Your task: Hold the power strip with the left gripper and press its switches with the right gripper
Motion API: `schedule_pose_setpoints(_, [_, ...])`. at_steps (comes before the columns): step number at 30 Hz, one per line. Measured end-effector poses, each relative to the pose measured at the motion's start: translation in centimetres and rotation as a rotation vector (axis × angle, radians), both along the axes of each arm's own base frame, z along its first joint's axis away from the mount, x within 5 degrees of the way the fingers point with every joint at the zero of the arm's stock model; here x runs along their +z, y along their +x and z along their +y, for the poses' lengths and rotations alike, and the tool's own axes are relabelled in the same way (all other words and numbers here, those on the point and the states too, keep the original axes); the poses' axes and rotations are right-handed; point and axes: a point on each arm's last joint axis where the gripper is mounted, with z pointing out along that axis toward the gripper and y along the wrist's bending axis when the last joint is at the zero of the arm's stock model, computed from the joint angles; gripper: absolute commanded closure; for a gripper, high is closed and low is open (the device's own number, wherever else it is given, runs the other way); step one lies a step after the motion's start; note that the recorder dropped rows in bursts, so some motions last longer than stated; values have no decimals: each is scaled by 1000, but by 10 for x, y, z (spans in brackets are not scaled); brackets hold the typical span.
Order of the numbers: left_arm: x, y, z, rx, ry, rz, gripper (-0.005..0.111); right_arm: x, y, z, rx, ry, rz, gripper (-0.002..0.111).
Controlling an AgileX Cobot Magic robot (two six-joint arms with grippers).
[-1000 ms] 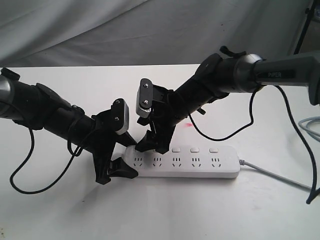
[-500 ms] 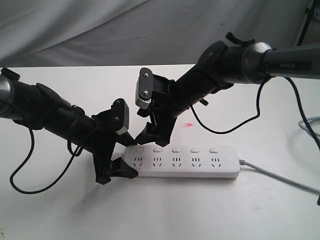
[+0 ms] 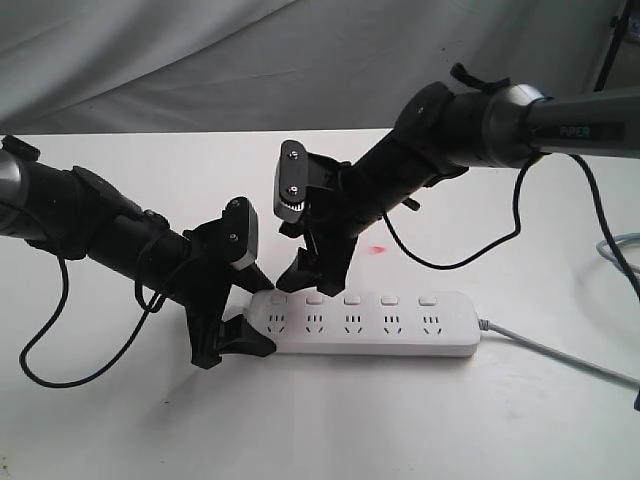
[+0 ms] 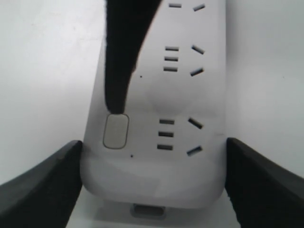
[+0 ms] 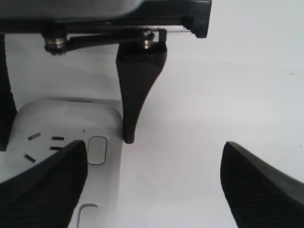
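Note:
The white power strip (image 3: 365,325) lies flat on the table, with its row of switches (image 3: 350,299) along the far side. My left gripper (image 3: 250,310) is shut on the strip's left end. In the left wrist view its fingers (image 4: 42,185) press both long sides of the power strip (image 4: 156,95). My right gripper (image 3: 312,280) hangs open just over the leftmost sockets. One of its fingers (image 4: 121,57) ends right at the edge of the first switch (image 4: 116,131); contact is unclear. In the right wrist view the right gripper (image 5: 152,185) straddles the strip's far edge beside the first switch (image 5: 97,149).
The strip's grey cord (image 3: 550,350) runs off to the right across the white table (image 3: 420,420). A loose black cable (image 3: 60,370) loops under the left arm. Another cable (image 3: 500,240) hangs from the right arm. A small red spot (image 3: 380,248) marks the table behind the strip.
The right arm has lifted, and its gripper has risen a little over the strip's left end. The left gripper and the strip have stayed still.

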Motion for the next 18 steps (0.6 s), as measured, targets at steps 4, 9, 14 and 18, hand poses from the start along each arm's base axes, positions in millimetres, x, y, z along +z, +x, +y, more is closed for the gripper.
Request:
schedule_pose_setpoints(4, [0,0,0,0,0,0,107,-1,0,-3,-3,-17,6,37])
schedule_pose_setpoints(9, [0,0,0,0,0,0,107,-1,1,-13,-26,-14,26,37])
schedule_pose_setpoints(14, [0,0,0,0,0,0,107,-2,1,-17,-23,-37,36,37])
schedule_pose_setpoints(18, [0,0,0,0,0,0,107,-2,0,-17,-21,-39,37,37])
